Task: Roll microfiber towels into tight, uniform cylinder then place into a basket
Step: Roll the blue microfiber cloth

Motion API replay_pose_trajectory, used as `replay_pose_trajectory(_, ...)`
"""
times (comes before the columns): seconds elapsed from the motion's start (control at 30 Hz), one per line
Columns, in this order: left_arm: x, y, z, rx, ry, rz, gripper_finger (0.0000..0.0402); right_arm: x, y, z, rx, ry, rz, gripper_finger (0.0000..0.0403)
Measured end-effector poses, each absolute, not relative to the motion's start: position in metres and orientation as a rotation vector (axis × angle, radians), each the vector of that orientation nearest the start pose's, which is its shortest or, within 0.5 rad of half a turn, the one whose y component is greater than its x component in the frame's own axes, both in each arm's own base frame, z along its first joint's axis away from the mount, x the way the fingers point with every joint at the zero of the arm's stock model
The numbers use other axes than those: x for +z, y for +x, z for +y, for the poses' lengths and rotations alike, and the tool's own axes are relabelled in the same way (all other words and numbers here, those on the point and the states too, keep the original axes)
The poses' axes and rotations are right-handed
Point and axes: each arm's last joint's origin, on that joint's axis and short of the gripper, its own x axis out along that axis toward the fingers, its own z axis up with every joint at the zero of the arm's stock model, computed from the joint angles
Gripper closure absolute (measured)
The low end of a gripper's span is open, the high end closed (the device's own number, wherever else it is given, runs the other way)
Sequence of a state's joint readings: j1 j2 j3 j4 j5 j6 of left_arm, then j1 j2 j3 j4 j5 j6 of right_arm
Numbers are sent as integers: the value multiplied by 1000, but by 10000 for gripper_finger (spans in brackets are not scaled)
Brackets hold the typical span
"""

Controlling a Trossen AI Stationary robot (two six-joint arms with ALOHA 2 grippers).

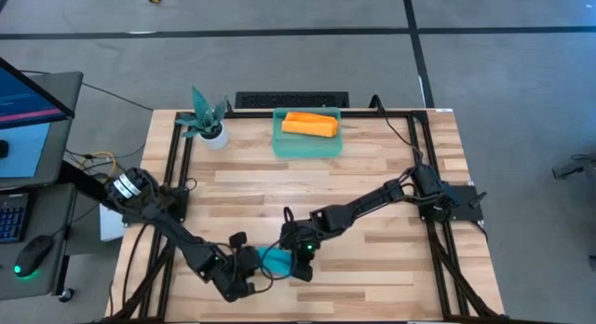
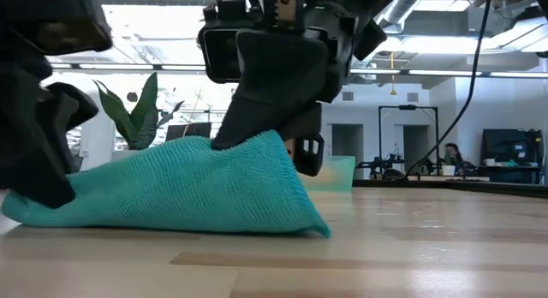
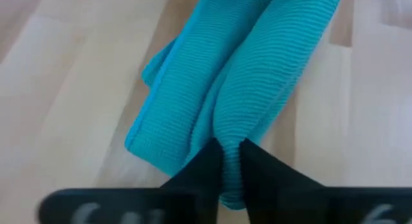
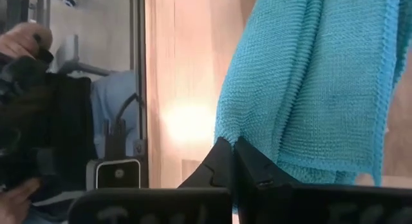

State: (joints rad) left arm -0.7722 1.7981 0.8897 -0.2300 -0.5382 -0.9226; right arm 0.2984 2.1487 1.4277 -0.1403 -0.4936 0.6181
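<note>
Teal towel between both grippers

From above, the teal towel is mostly covered by the left gripper and the right gripper, so only a small patch of it shows between them. In the low view the left gripper is cut off by the picture's edge, and the basket is a blurred sliver behind the towel and the right gripper. In the left wrist view the towel's far end runs out of the picture. In the right wrist view a person's hand at the edge is partly cut off and blurred, beside a dark shape too unclear to name
</note>
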Motion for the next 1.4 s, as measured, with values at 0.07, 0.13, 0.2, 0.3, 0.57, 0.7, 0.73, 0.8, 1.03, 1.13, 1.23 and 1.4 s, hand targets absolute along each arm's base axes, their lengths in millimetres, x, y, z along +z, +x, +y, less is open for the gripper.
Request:
replay_pose_trajectory(0.07, 122, 240, -210, 188, -177, 895, 386, 136, 423, 148, 454, 616, 1094, 390)
replay_pose_trajectory(0.13, 124, 242, -211, 178, -188, 897, 392, 135, 420, 151, 457, 589, 1104, 392)
replay_pose_trajectory(0.2, 127, 244, -215, 150, -211, 910, 387, 134, 417, 157, 464, 555, 1112, 395)
replay_pose_trajectory(0.3, 133, 248, -220, 99, -276, 945, 382, 134, 413, 167, 508, 495, 1107, 393)
replay_pose_trajectory(0.57, 136, 262, -211, 42, -526, 1113, 394, 134, 405, 187, 521, 402, 1093, 394)
replay_pose_trajectory(0.7, 136, 274, -196, 2, -631, 1203, 388, 134, 401, 195, 518, 386, 1094, 393)
replay_pose_trajectory(0.73, 136, 277, -192, -5, -654, 1220, 386, 133, 400, 198, 516, 379, 1093, 391)
replay_pose_trajectory(0.8, 136, 282, -183, -6, -713, 1251, 385, 133, 398, 202, 510, 367, 1091, 389)
replay_pose_trajectory(1.03, 135, 291, -165, 54, -905, 1330, 390, 132, 395, 206, 427, 316, 1071, 386)
replay_pose_trajectory(1.13, 135, 291, -163, 91, -960, 1355, 390, 132, 396, 205, 354, 313, 1053, 370)
replay_pose_trajectory(1.23, 134, 290, -163, 114, -979, 1363, 390, 131, 396, 204, 330, 312, 1054, 343)
replay_pose_trajectory(1.4, 134, 289, -163, 121, -973, 1366, 389, 132, 396, 204, 365, 261, 1043, 292)
